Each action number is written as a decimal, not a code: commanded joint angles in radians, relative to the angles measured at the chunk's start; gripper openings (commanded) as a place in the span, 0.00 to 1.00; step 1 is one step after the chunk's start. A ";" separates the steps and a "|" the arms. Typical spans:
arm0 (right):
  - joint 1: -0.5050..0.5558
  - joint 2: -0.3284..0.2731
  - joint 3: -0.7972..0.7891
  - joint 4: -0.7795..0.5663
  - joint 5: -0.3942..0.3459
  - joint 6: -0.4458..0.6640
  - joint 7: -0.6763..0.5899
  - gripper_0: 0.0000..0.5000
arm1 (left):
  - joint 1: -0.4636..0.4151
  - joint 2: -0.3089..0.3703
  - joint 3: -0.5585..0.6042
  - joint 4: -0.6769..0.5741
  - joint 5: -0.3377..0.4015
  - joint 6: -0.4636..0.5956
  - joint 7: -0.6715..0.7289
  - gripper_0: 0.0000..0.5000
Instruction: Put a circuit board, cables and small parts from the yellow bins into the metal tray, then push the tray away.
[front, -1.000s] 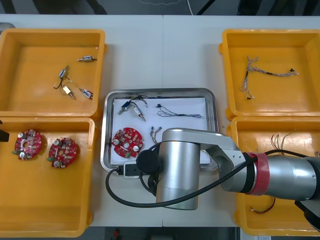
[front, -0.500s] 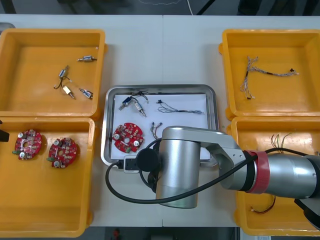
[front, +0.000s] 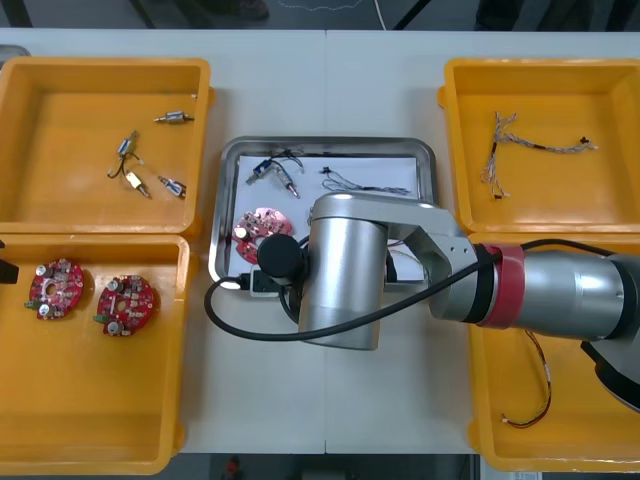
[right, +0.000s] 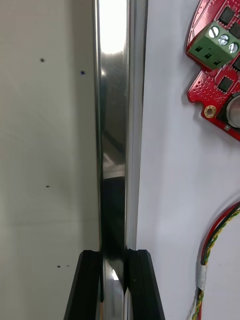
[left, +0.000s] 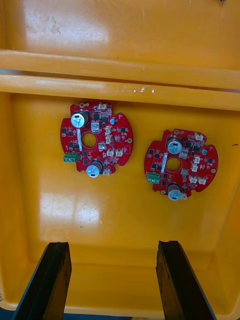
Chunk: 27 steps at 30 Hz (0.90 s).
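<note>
Right wrist view: right gripper (right: 114, 280) pinches tray (right: 112, 125) rim at 6 o'clock between its fingers, probably for pushing; left gripper (left: 114, 245) fingers wide apart, empty, over boards (left: 96, 138).

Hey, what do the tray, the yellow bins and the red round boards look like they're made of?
Metal tray: polished metal, probably steel; its rim, clamped in the right gripper, mirrors light. Yellow bins: likely moulded plastic, glossy, with soft glare under the open left gripper. Circuit boards: rigid red-coated laminate, apparently, carrying small soldered components.
</note>
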 joint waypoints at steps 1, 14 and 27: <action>-0.087 0.018 -0.048 0.027 -0.015 -0.006 0.035 0.00 | 0.016 0.044 0.031 -0.023 -0.010 0.006 -0.030 1.00; -0.201 0.050 -0.049 0.187 -0.051 -0.069 0.092 0.00 | 0.016 0.044 0.031 -0.023 -0.010 0.006 -0.030 1.00; -0.267 0.071 -0.053 0.325 -0.080 -0.138 0.164 0.00 | 0.016 0.044 0.031 -0.023 -0.010 0.006 -0.030 1.00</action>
